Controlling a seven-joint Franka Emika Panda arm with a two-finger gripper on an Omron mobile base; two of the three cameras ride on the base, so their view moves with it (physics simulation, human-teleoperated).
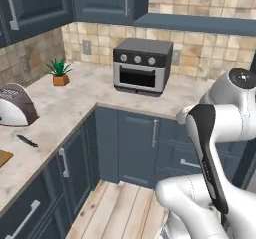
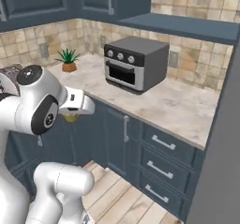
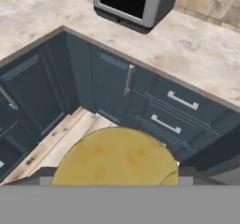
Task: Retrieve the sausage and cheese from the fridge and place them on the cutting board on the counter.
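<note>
The cheese (image 3: 117,157), a rounded yellow chunk, sits right in front of the hand camera and hides the finger tips. In the right base view the cheese (image 2: 71,119) hangs under the white hand, with my gripper (image 2: 70,113) shut on it above the blue-grey corner cabinets. An orange-brown corner of the cutting board (image 1: 3,158) lies at the left edge of the beige counter (image 1: 60,113). A tall grey panel (image 2: 220,153) at the right edge looks like the fridge's side. The sausage is out of view.
A grey toaster oven (image 1: 141,65) stands on the back counter and a potted plant (image 1: 60,73) in the corner. A dark knife (image 1: 27,141) and a rounded toaster (image 1: 15,105) lie by the board. Below is wooden floor (image 1: 120,208).
</note>
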